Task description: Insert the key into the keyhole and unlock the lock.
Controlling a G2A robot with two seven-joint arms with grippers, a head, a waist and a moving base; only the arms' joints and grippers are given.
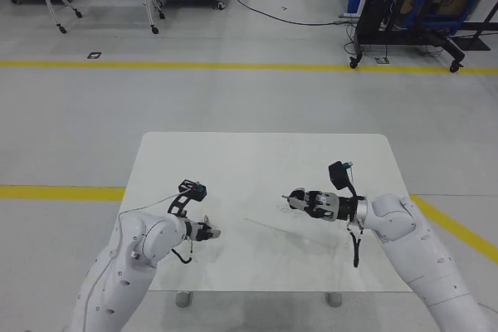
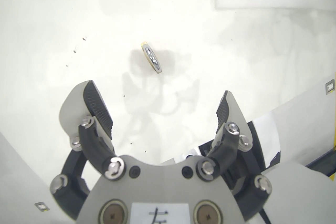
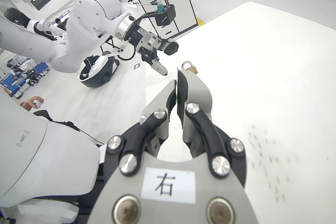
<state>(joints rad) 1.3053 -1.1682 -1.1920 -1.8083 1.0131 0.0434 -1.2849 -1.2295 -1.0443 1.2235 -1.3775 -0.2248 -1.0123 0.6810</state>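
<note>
A small brass padlock (image 2: 151, 57) with a silver shackle rests on the white table (image 1: 257, 166). My left gripper (image 2: 157, 88) hangs open above it, fingers pointing down, the lock lying a little beyond the fingertips. In the right wrist view the padlock (image 3: 189, 67) sits just past my right gripper (image 3: 176, 78), which is shut with a thin metal edge, the key (image 3: 178, 69), showing at its tips. The left gripper (image 3: 160, 68) stands close beside the lock there. From the top, the left gripper (image 1: 212, 232) is at the front left and the right gripper (image 1: 289, 199) near the middle, facing it.
The table's front edge (image 1: 257, 289) runs some way in front of the left gripper. Faint dark scuff marks (image 3: 265, 154) dot the tabletop near the right arm. Bare table surface lies between and behind the two grippers.
</note>
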